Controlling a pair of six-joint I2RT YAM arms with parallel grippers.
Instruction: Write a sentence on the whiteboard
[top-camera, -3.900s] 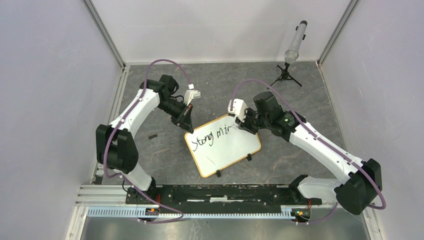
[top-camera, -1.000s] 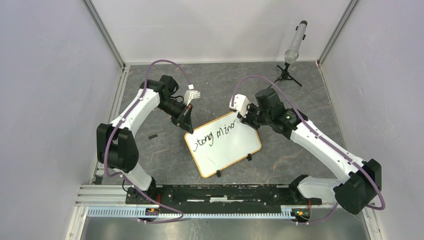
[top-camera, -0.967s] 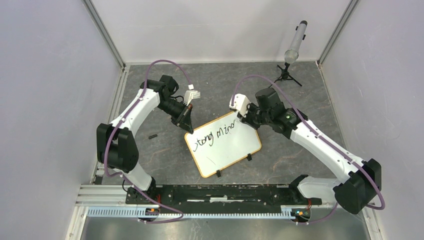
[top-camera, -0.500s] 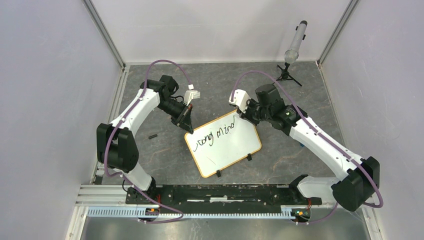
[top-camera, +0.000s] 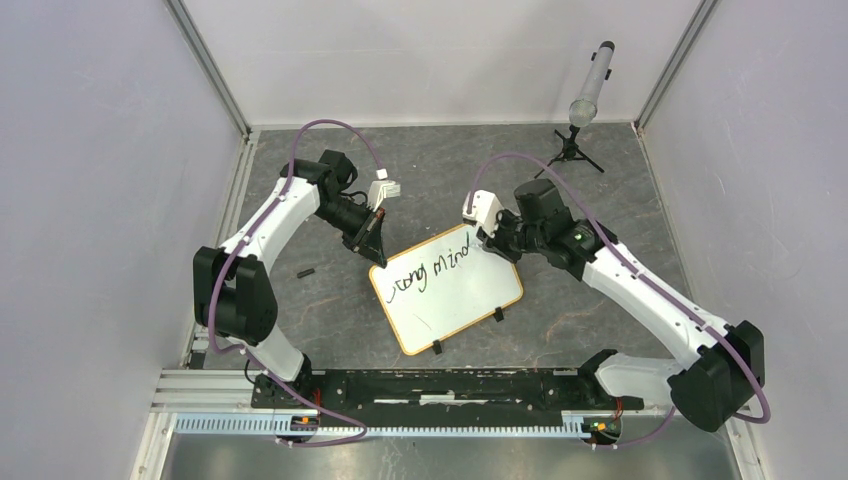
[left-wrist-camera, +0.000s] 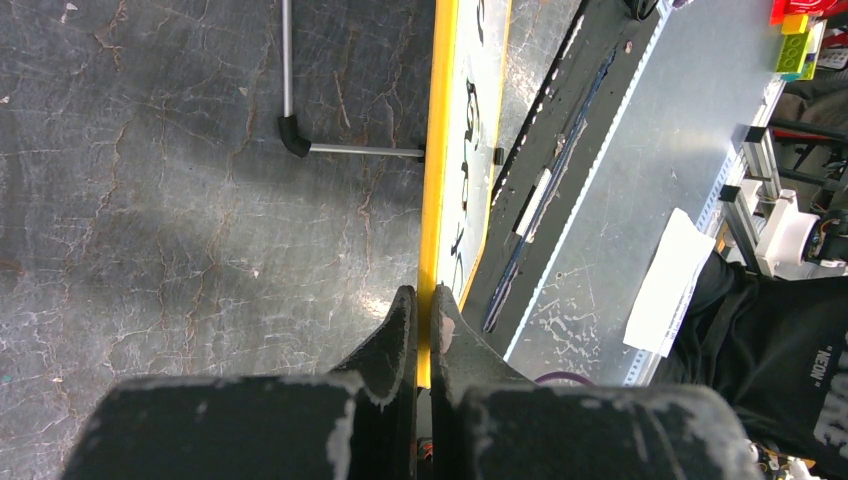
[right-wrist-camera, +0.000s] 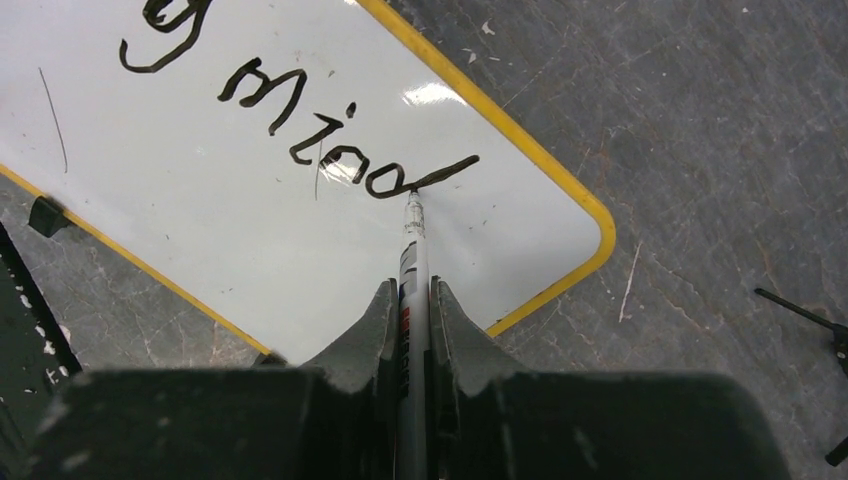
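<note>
Starting at the near edge, we see the black rail (top-camera: 440, 385) that carries both arm bases. Just beyond it the whiteboard (top-camera: 455, 300) stands propped at a slant on the grey worktop (top-camera: 330, 320) between the two arms. It is turned at an angle, with its two black feet (top-camera: 437, 347) on the long edge toward us. Black handwriting runs along its far long edge, and the last word reads like "mind".

At the board's left far corner our left claw (top-camera: 376, 252) is pinched tight on the yellow frame. In the left wrist view both fingers (left-wrist-camera: 400, 320) clamp that thin edge. Our right claw (top-camera: 494, 246) stands narrow over the right far end of the board and grips a marker (right-wrist-camera: 411, 255) between its fingers. The marker's tip meets the white surface at the tail stroke of the last letter.

To the left of the board, a small black piece (top-camera: 305, 271) lies alone on the worktop. Farthest off, near the back wall, a grey cylinder (top-camera: 592, 82) leans on a small black tripod (top-camera: 571, 152), well apart from the board.
</note>
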